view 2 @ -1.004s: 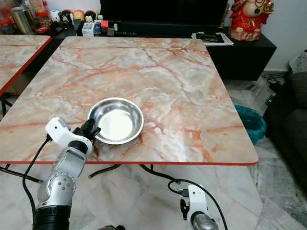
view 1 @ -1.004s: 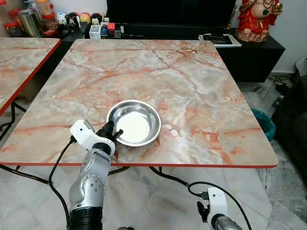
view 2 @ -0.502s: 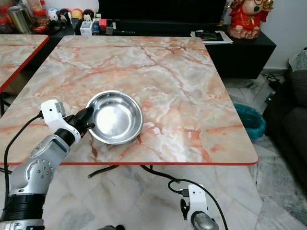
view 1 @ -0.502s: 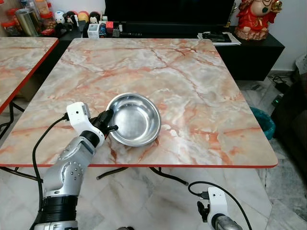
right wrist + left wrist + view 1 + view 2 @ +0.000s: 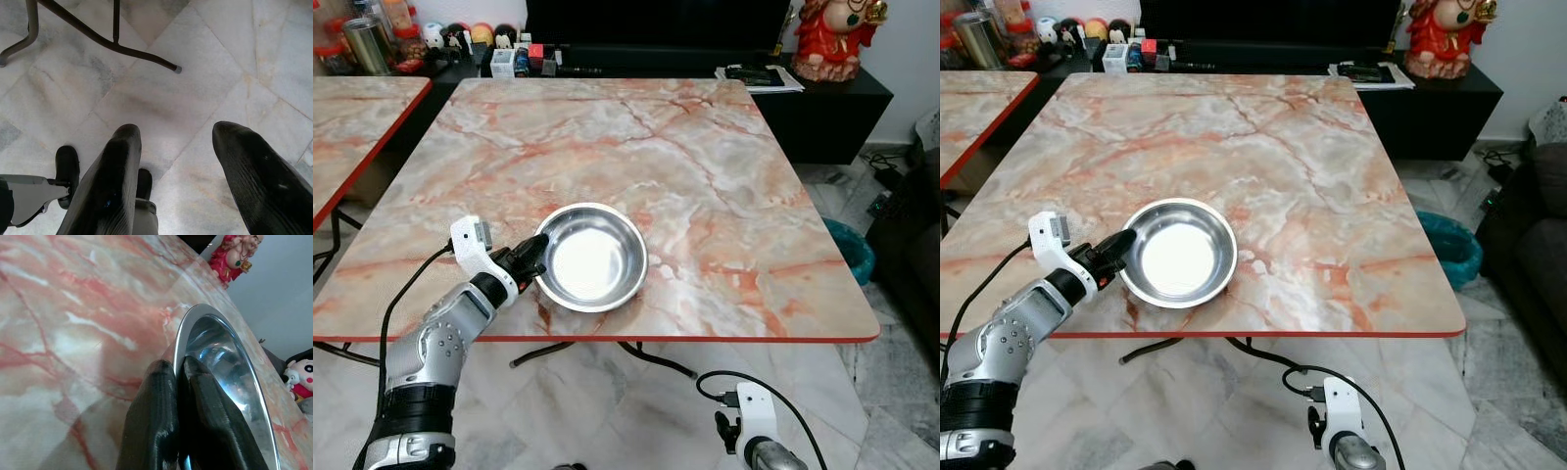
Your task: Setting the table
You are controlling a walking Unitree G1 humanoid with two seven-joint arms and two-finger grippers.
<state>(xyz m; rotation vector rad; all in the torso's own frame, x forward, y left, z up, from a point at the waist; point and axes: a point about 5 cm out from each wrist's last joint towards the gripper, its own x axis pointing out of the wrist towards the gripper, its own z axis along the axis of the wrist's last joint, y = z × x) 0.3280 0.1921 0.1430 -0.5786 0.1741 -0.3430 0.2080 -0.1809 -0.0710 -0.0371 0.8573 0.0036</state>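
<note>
A shiny steel bowl [image 5: 591, 258] rests on the pink marble table [image 5: 636, 147] near its front edge, left of centre. My left gripper [image 5: 534, 257] is shut on the bowl's left rim; in the left wrist view its two black fingers [image 5: 156, 421] pinch the rim of the bowl [image 5: 220, 362], one inside and one outside. My right arm hangs low below the table's front edge, and its gripper [image 5: 173, 181] stands open over the tiled floor with nothing between the fingers.
A second marble table [image 5: 352, 127] stands to the left. A black cabinet [image 5: 822, 108] behind carries a red figurine [image 5: 837, 39], jars and small items. A teal bin [image 5: 854, 253] sits on the floor at the right. Table legs [image 5: 102, 39] cross the floor.
The bowl has slid a little toward the front edge with my left gripper still on its rim; the left gripper has turned but stayed at about the same height. The right arm has not moved.
</note>
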